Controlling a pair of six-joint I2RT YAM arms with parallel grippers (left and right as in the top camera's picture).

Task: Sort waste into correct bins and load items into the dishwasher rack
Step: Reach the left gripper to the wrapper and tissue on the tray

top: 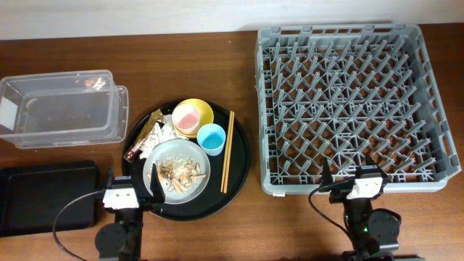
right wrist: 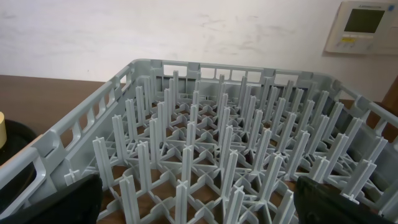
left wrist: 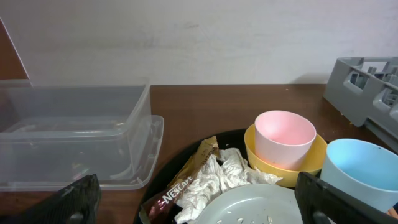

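A round black tray [top: 239,170] holds a yellow bowl [top: 200,109] with a pink cup [top: 185,118] in it, a light-blue cup [top: 211,137], wooden chopsticks [top: 228,151], a grey-white plate [top: 176,168] with crumbly food scraps [top: 176,170], white tissue [top: 154,141] and a brown-gold wrapper [top: 142,137]. The clear box [top: 61,109] and flat black tray [top: 45,196] lie left. The grey rack [top: 348,101] is right. My left gripper [top: 133,190] is open at the plate's near edge; tissue [left wrist: 214,177] and wrapper [left wrist: 186,183] lie ahead. My right gripper [top: 351,172] is open over the rack's near edge [right wrist: 205,186].
The clear box [left wrist: 74,140] stands left of the round tray in the left wrist view, with the pink cup [left wrist: 285,138], yellow bowl [left wrist: 314,163] and blue cup [left wrist: 360,171] to the right. A wall runs along the table's far side.
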